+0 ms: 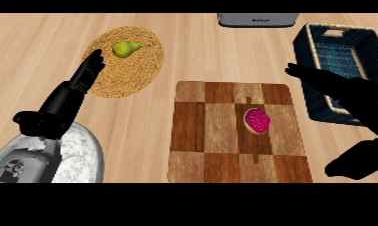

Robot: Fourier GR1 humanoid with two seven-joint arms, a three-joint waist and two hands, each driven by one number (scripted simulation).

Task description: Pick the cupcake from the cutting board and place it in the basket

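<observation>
Cupcake (257, 121) is on the cutting board (214, 135), a bit right of the middle. It looks tipped onto its side with the pink top facing up, though I can't swear to that. Nothing is touching it yet.

The right hand (341, 92) is off to the right of the board, spread wide with the fingers straight and the thumb well apart, holding nothing. It hangs partly over the near wall of the basket (304, 52), so the pick hasn't started.

Here's where I think it could go sideways:

- If the cupcake really is lying over, it's a rounded thing on smooth wood. Fingers coming in from the right only could shove or roll it across the board instead of trapping it.
- The top looks soft. Closing on the pink part rather than the wrapper side would probably squash it or let it slip.
- The basket has tall dark walls and sits just beside the board's right edge — carry the cupcake too low and it clips the rim, or ends up on the surface between the two.

The left hand (85, 75) is parked at the left with its fingers straight, over the woven mat (140, 77) that holds the pear (127, 48). It's well apart from everything, so no worry there.
</observation>
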